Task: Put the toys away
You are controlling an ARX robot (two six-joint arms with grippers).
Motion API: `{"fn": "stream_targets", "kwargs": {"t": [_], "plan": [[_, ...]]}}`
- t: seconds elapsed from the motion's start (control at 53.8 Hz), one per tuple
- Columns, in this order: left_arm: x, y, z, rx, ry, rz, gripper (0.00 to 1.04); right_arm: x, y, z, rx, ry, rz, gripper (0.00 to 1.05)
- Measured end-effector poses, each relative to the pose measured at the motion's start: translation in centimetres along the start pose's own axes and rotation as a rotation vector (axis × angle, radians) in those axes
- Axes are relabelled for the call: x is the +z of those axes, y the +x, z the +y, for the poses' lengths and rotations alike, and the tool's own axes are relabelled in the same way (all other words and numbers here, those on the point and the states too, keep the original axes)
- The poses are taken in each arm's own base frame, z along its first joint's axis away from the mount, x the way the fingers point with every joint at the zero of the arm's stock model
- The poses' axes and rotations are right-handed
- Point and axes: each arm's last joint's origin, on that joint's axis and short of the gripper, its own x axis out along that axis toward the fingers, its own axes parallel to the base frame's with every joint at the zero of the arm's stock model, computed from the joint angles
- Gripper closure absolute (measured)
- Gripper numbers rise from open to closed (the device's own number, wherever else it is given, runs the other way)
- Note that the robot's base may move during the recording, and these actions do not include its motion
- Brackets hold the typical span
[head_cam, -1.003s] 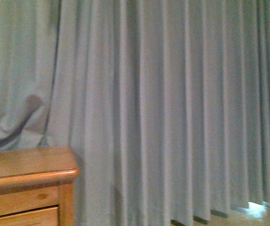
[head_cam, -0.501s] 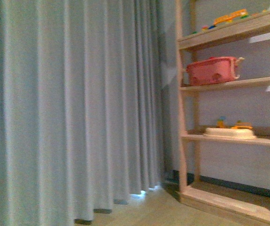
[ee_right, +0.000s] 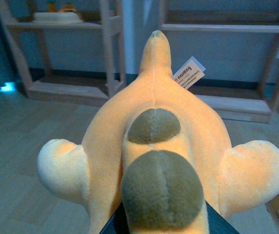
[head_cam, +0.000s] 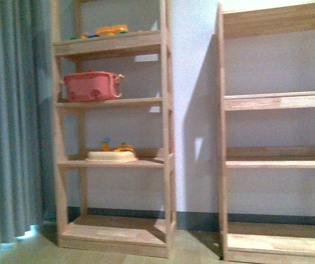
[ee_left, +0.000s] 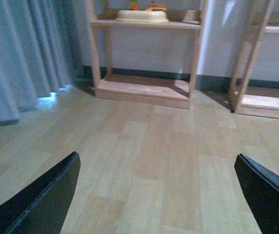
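The left shelf unit (head_cam: 113,165) stands just beside the grey curtain (head_cam: 9,121), with its left post close to the folds. A strip of pale wall (head_cam: 195,110) separates it from the right shelf unit (head_cam: 278,159), which is cut off by the edge of the front view. Both units rest on low base boards that sit on the floor.

On the left unit, small coloured toys (head_cam: 110,30) lie on the top board; a pink basket (head_cam: 91,86) sits one board down, near the left post; a shallow white tray (head_cam: 111,157) rests on the board below that, with open board to its right. The boards of the right unit that are in view show bare wood.

The floor (ee_left: 154,122) is pale wood-look planking, running open from the left gripper (ee_left: 156,158) to the shelf bases; the curtain hem meets it at one side. The left gripper is spread wide, with only floor between its black fingers (ee_left: 46,200).

The plush toy (ee_right: 154,107), orange-yellow with two brown patches and a white label (ee_right: 188,73), fills the right wrist view, off the floor and facing the shelves; the right gripper (ee_right: 219,223) holds it from beneath, its jaws mostly hidden by the plush.
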Motion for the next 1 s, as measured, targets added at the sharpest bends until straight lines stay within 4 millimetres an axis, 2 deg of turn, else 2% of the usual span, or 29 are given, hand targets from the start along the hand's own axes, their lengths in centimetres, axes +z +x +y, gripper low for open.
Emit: {"fn": "stream_targets", "kwargs": {"t": [1.003], "plan": [[0.0, 0.0, -0.01, -0.001, 0.0, 0.0, 0.06, 0.01, -0.01, 0.0, 0.003, 0.0, -0.001, 0.98]]}}
